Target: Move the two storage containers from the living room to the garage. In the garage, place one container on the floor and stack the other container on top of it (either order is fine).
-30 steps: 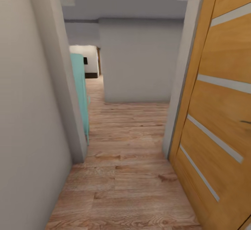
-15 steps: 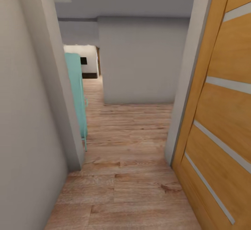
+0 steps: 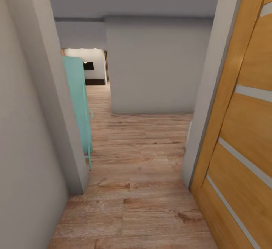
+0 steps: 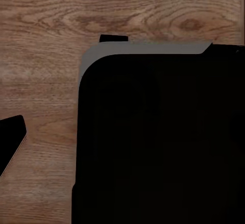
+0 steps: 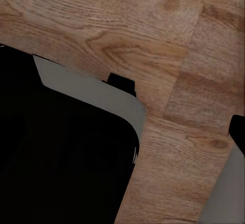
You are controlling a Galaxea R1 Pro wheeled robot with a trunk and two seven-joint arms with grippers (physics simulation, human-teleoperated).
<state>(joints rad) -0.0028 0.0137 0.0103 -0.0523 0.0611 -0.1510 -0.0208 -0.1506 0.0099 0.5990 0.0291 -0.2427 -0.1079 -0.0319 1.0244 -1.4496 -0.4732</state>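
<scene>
The two storage containers are out of view. I stand in a narrow passage on light wood plank flooring (image 3: pixel 139 158), looking through a doorway. Both wrist views look straight down: the left one on my dark, grey-rimmed base (image 4: pixel 163 142) over the planks (image 4: pixel 46 55), the right one on the same base (image 5: pixel 61 157) and planks (image 5: pixel 173 55). The dark grey floor of the garage is out of view.
An orange-brown wooden door (image 3: pixel 245 135) with frosted strips stands open close on the right. A grey wall corner (image 3: pixel 56 120) juts in on the left, with a teal piece of furniture (image 3: pixel 77 101) behind it. A grey wall (image 3: pixel 155 67) blocks straight ahead; the planks run on to its left.
The whole head view has shifted: the camera has moved forward. The door and the left wall corner have slid outward and the doorway looks wider.
</scene>
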